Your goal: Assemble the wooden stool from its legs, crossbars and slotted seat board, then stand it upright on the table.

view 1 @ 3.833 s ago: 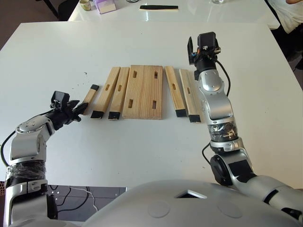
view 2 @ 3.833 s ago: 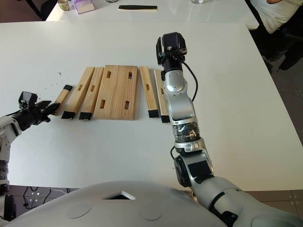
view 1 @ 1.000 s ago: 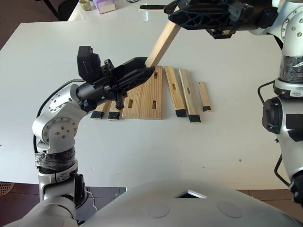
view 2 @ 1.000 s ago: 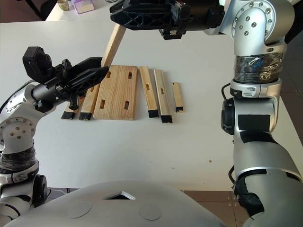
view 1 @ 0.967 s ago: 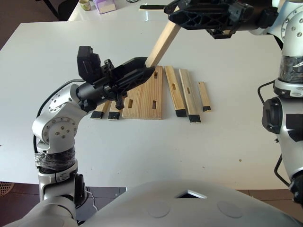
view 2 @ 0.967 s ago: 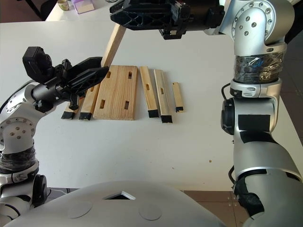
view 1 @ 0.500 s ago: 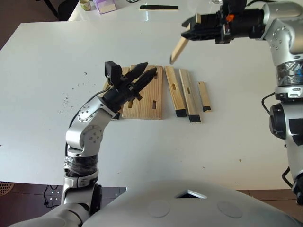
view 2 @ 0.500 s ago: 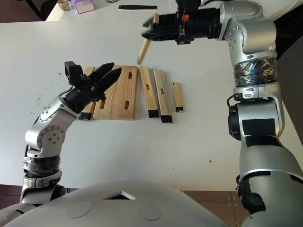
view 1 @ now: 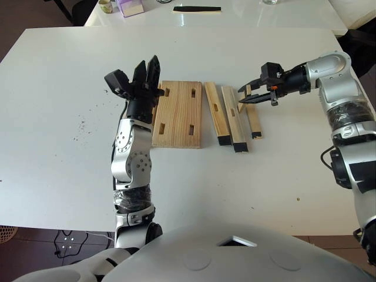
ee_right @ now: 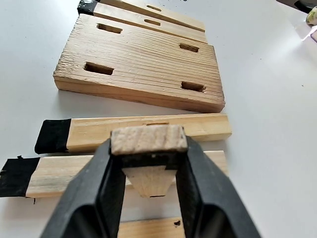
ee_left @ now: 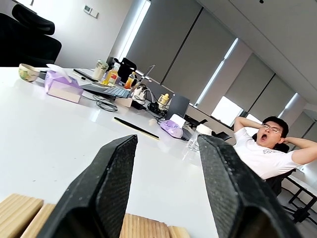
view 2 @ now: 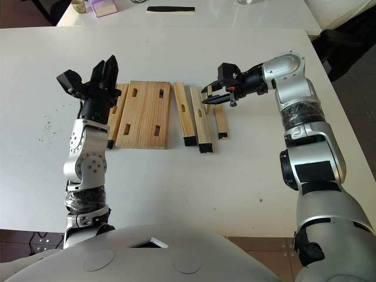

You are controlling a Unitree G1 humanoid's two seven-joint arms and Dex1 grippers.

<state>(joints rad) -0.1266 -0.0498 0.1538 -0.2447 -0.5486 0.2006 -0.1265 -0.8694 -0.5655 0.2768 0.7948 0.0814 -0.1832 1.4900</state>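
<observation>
Swung about level since half a second ago with the left pincer (view 1: pixel 147 62), fingers now pointing toward the far side of the table. Dropped low with the right pincer (view 1: pixel 241 95), down from high over the far side of the table (view 1: pixel 59 117).

Left pincer spread open, gripping nothing, raised over two legs (view 2: pixel 120 103) lying on the table beneath it. Just right of that pincer, flat on the table, the seat board (view 1: pixel 178 113) with four slots. Between the two pincers, two more legs (view 1: pixel 214 111) side by side, black-tipped ends toward the robot.

Right pincer clamped on a wooden bar (ee_right: pixel 148 140), held low over the far end of the rightmost leg. Just below that pincer and nearer the robot, a short bar (view 1: pixel 254 120) flat on the table beside that leg.
</observation>
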